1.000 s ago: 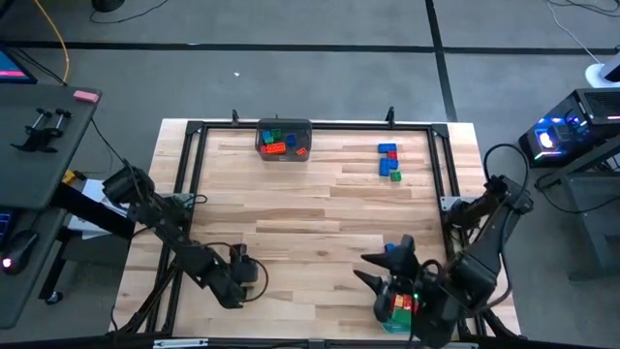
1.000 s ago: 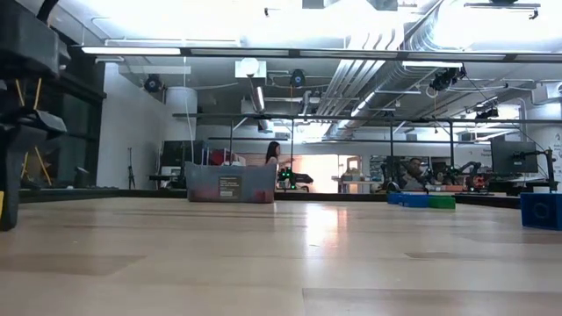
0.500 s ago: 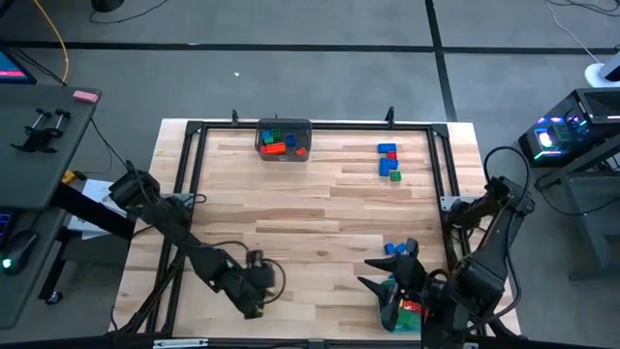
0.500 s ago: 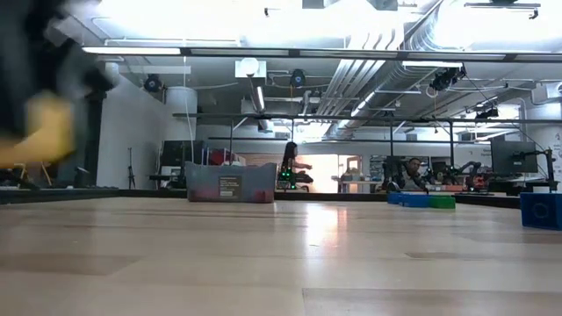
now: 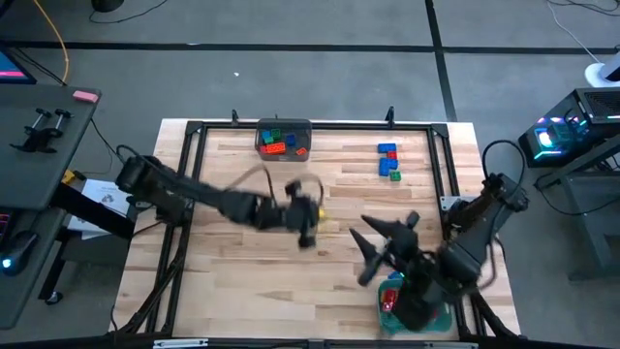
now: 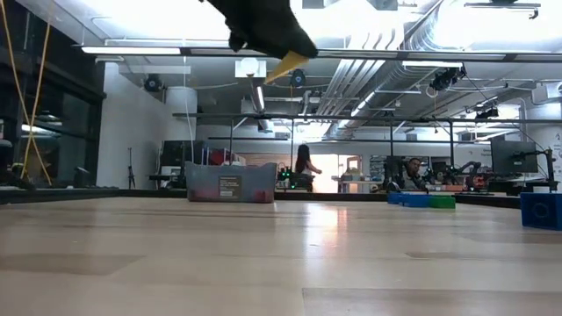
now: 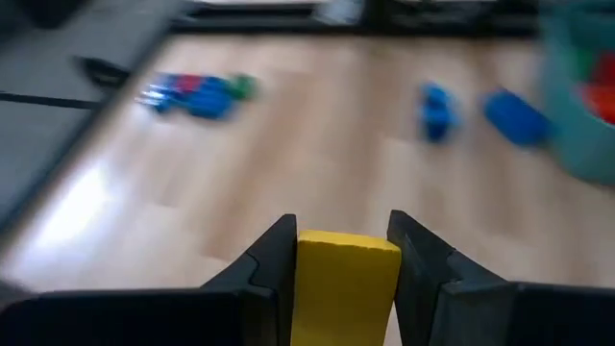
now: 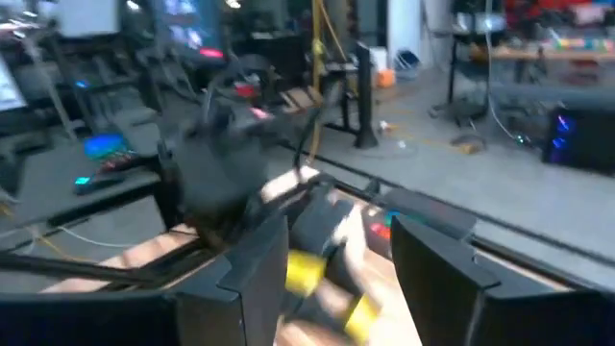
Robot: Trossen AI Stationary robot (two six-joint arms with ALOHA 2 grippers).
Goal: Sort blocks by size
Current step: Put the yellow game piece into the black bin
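Left gripper (image 5: pixel 308 215): out over the middle of the surface, raised clear of the wood, clamped on a yellow block (image 7: pixel 346 279); block seen between both fingers in the left wrist view and sticking out under the gripper in the low view (image 6: pixel 288 63).
Right gripper (image 5: pixel 373 254): above the near right part of the surface, just beside the teal tray; fingers spread apart, nothing between them.
Surface (image 5: pixel 291 271): pale wood planks with a dark frame round the edge.
Dark grey bin (image 5: pixel 284 140): at the far edge, left of centre; red, green and blue blocks (image 5: pixel 278 143) lying inside.
Loose row of blocks (image 5: pixel 389 161): on bare wood at the far right, blue with one green at the near end, well apart from both grippers.
Teal tray (image 5: pixel 434 318): near right corner, partly under the right arm; red and green blocks (image 5: pixel 390 296) visible in it.
Room beyond: person (image 6: pixel 308 167) standing far behind the bin in the low view.
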